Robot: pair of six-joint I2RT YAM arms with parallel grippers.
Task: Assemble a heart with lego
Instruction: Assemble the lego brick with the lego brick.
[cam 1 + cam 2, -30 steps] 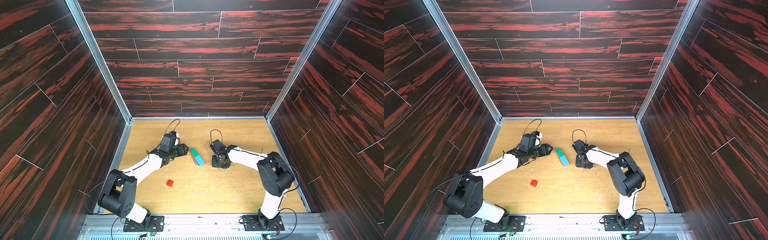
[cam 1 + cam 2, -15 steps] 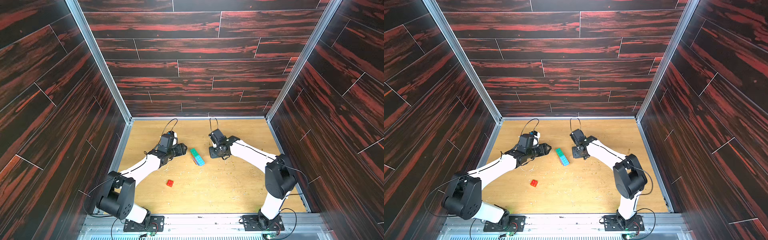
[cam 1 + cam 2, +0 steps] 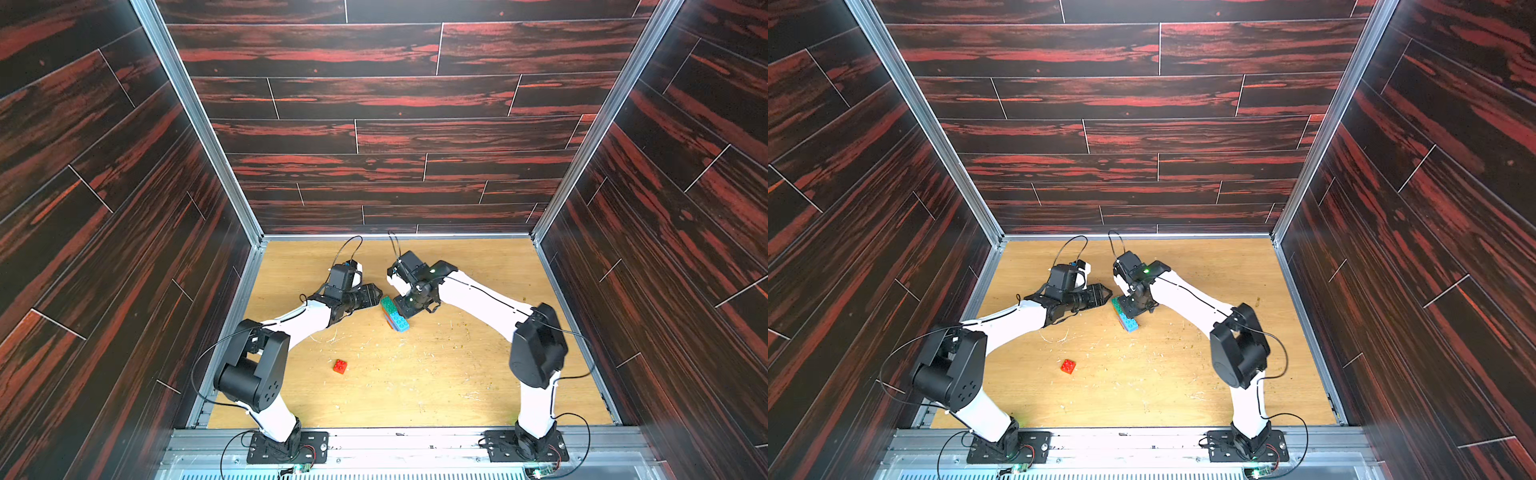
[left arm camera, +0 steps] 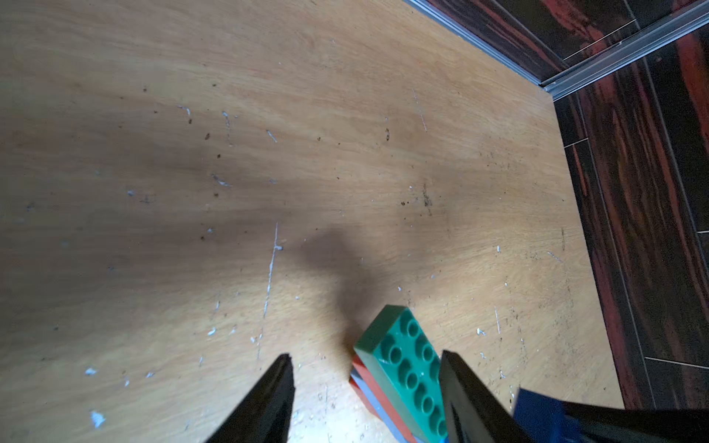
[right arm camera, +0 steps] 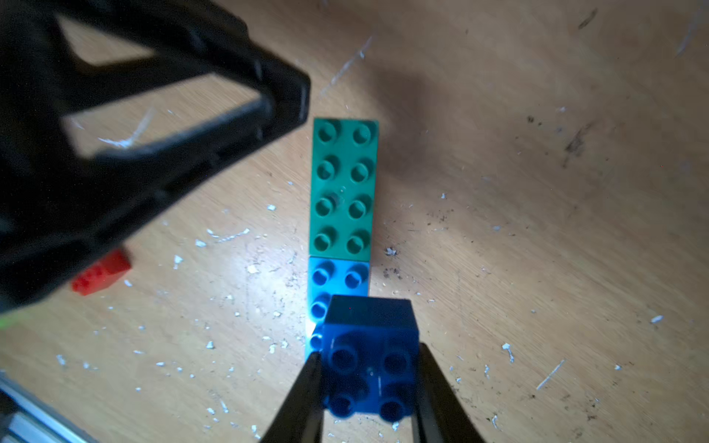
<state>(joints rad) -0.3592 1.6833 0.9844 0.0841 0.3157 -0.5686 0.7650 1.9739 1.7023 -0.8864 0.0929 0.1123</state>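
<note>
The heart (image 3: 395, 313) is a low stack of joined lego lying mid-table: a long green brick (image 5: 342, 188) and a light blue brick (image 5: 337, 276) on top, with red and pale layers under them (image 4: 368, 387). My right gripper (image 5: 369, 351) is shut on a dark blue square brick (image 5: 370, 368) and holds it over the stack's light blue end. In both top views the right gripper (image 3: 404, 309) is above the stack. My left gripper (image 4: 366, 358) is open, and the green end sits beyond and below its fingers, close to one fingertip (image 4: 449, 364).
A loose red brick (image 3: 340, 366) lies on the wooden table (image 3: 457, 374) nearer the front, left of the stack (image 3: 1124, 316). Dark panel walls with metal rails (image 3: 552, 270) enclose the table on three sides.
My right gripper closed on the dark blue brick, rose from the table right of the stack, and moved left over it. The left gripper has hardly moved.
</note>
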